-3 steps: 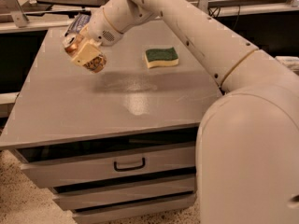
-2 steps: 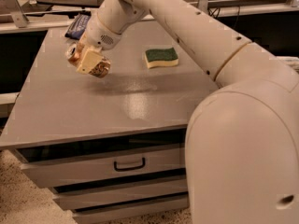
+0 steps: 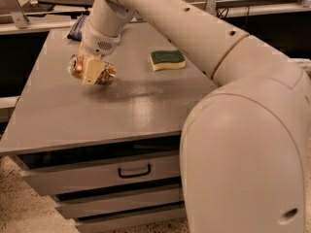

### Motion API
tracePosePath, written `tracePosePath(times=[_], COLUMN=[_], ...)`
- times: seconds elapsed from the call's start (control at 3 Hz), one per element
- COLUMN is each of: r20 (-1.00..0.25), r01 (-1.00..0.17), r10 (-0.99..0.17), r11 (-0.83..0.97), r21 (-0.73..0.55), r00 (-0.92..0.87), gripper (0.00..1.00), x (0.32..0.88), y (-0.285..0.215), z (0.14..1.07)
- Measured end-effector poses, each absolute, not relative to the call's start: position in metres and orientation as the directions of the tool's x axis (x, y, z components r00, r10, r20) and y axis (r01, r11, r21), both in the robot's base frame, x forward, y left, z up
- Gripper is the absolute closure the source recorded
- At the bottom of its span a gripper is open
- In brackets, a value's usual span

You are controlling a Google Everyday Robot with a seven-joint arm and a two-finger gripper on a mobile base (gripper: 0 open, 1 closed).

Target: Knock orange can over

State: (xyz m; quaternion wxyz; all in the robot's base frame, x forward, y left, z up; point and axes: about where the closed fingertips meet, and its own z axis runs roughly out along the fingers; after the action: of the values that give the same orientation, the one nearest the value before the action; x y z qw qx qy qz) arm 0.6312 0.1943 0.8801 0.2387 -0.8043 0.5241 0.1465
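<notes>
The orange can (image 3: 106, 74) lies tilted on its side across my gripper (image 3: 90, 71), at the left middle of the grey table top (image 3: 121, 110). The gripper is opening around the can: a pale finger (image 3: 92, 72) covers its middle, and its gold ends stick out on both sides. The can is above the table surface, not resting on it. My white arm reaches in from the right and comes down onto the can from above.
A green and yellow sponge (image 3: 167, 59) lies on the table to the right of the gripper. A dark blue snack bag (image 3: 77, 28) lies at the table's back left, partly behind the wrist. Drawers with a handle (image 3: 134, 170) are below the table's front edge.
The gripper has carried the can down and toward the table's front, closer to the table top. The can stays tilted, but the gripper is now opening. The sponge has not moved.
</notes>
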Motion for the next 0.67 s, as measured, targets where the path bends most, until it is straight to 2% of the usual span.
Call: tracePosePath(times=[0.33,0.67], r20=[-0.465,-0.455], r01=[-0.903,-0.898], r10=[-0.774,-0.774], r11=[-0.357,-0.366], r21=[-0.238,-0.245], r00=[0.429,0.44], gripper=[0.06,0.0], x=[0.6284,0.6251], y=[0.1995,0.2015], z=[0.8783,0.8774])
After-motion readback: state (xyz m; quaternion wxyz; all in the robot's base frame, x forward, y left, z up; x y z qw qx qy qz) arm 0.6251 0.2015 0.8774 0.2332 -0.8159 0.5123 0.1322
